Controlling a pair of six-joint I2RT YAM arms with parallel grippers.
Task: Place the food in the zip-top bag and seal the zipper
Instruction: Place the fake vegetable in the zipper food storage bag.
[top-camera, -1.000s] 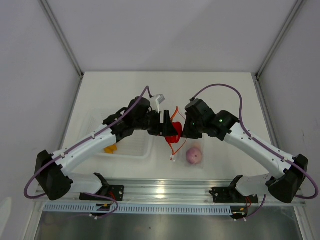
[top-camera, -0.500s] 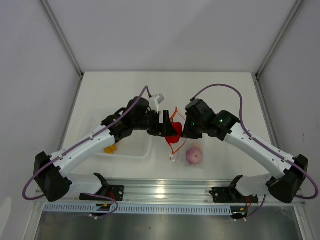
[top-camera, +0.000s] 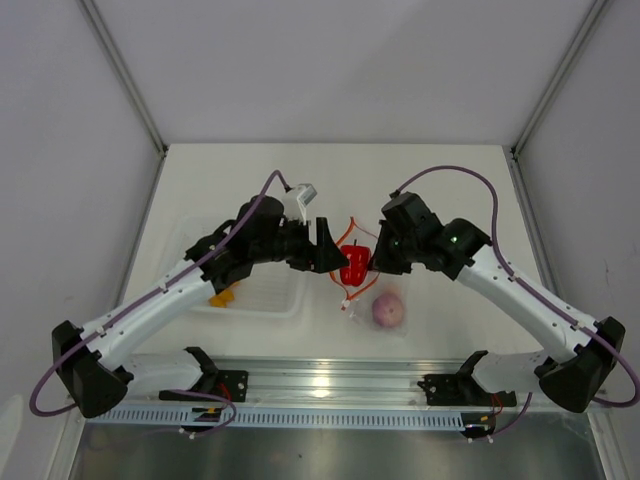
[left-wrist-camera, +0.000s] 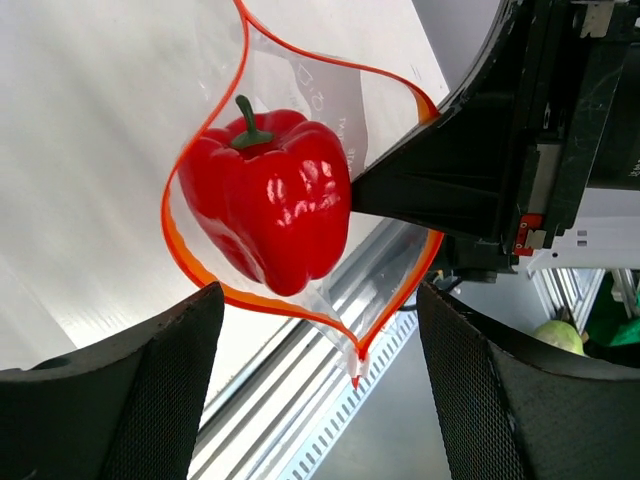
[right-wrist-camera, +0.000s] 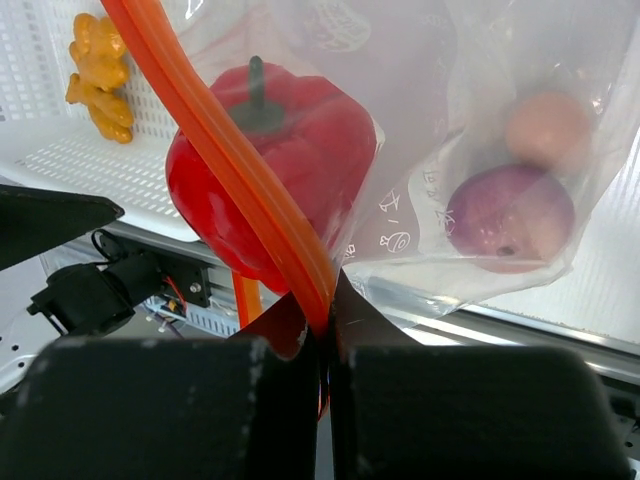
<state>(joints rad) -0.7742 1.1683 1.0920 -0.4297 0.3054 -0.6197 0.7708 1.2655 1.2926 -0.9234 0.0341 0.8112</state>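
The red pepper (top-camera: 353, 263) sits in the open mouth of the clear zip-top bag (top-camera: 371, 322), ringed by the red-orange zipper (left-wrist-camera: 190, 262). My left gripper (top-camera: 331, 256) is open and empty just left of the pepper; in its wrist view its gripper (left-wrist-camera: 320, 400) spreads wide below the pepper (left-wrist-camera: 265, 205). My right gripper (top-camera: 377, 262) is shut on the zipper (right-wrist-camera: 250, 190), and in its wrist view the gripper (right-wrist-camera: 326, 330) pinches that strip beside the pepper (right-wrist-camera: 300, 160). The purple piece (top-camera: 388, 311) lies inside the bag, also in the right wrist view (right-wrist-camera: 510, 215). The orange-yellow piece (top-camera: 220, 297) lies in the tray.
A rigid white tray (top-camera: 272, 296) with a dotted base lies left of the bag, under my left arm, and also shows in the right wrist view (right-wrist-camera: 60, 150). A metal rail (top-camera: 320, 381) runs along the table's near edge. White walls enclose the table.
My left gripper has stayed open and drawn slightly up and back from the red pepper. The pepper now rests in the bag's mouth. My right gripper keeps its hold on the zipper.
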